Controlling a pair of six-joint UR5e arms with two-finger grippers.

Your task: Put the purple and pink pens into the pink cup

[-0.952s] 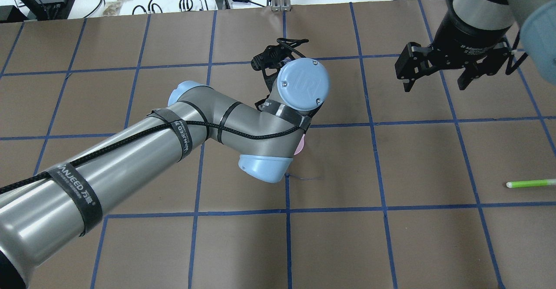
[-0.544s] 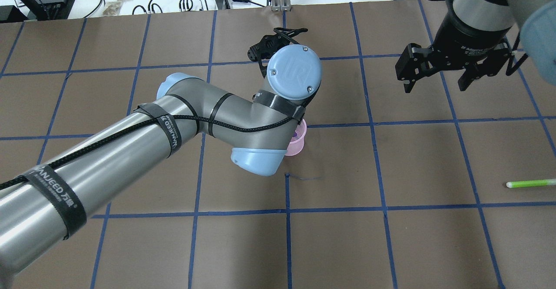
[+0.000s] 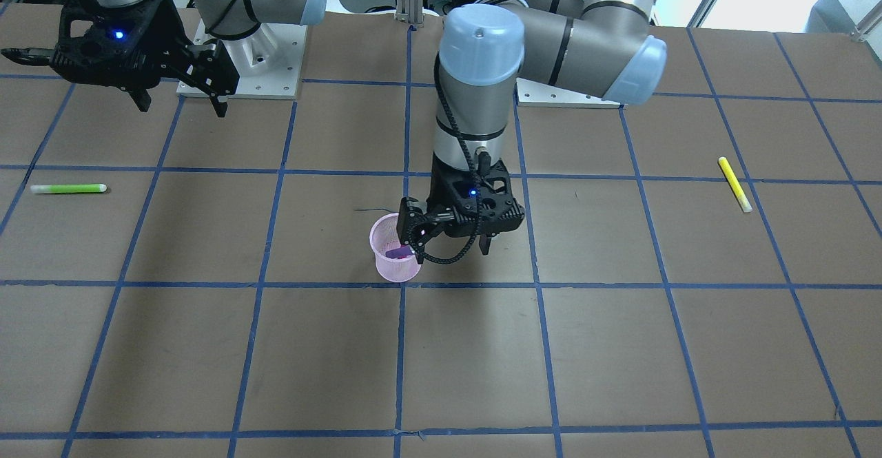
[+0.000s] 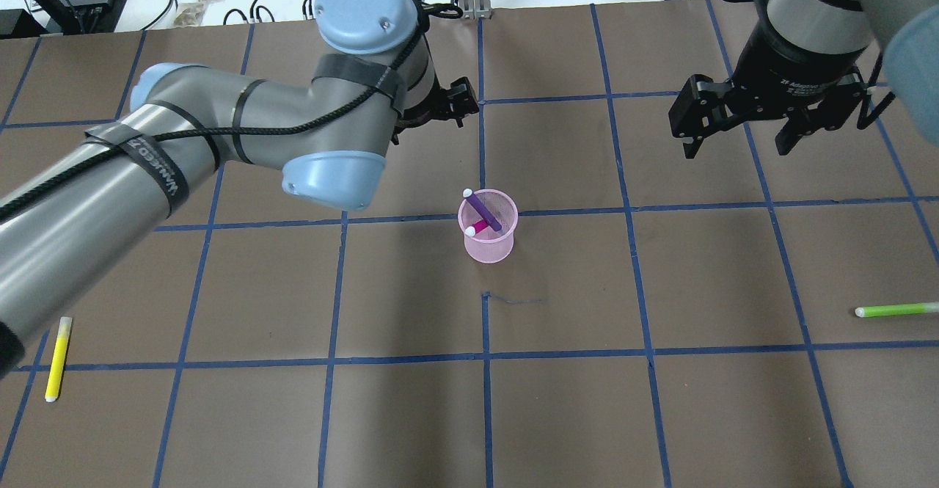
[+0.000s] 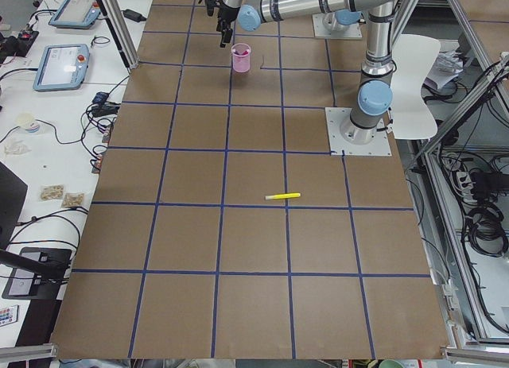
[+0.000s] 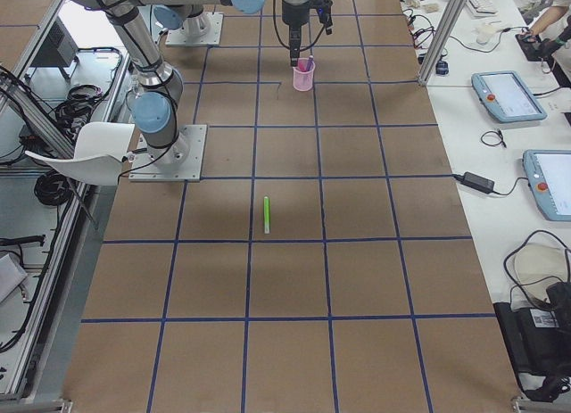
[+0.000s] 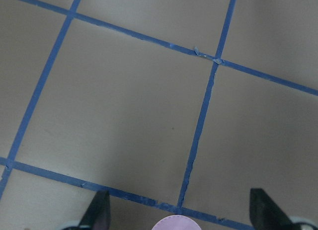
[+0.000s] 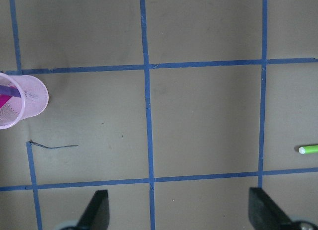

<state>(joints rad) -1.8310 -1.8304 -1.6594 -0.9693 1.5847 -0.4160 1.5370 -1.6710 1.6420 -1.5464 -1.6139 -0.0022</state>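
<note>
The left tool [image 7: 181, 209] is open: its two dark fingers [image 7: 98, 214] stand wide apart with nothing between them, and only bare bench and a sliver of the pink cup's rim show in the gap at the lower edge of its wrist view. The right tool [image 4: 737, 143] is open as well, its jaws spread and empty, and it hangs above the bench well away to the cup's right, out toward the far right corner in the overhead view. The pink cup [image 4: 489, 247] stands upright near the middle of the bench [image 4: 587, 407], just beside a crossing of the blue tape lines that mark the brown surface into squares. Both of the task's pens are inside it. The purple pen [image 4: 487, 212] leans across the opening with its white end up against the far left part of the rim, and the pink pen [image 4: 479, 227] lies lower beneath it, with its white end toward the near left side. A short dark scrap lies on the bench just in front of the cup. Further out, a green pen [image 4: 895, 310] lies flat at the right edge of the bench, and a yellow pen [image 4: 57, 358] lies flat near the left edge; both are well apart from the cup and from either tool.
</note>
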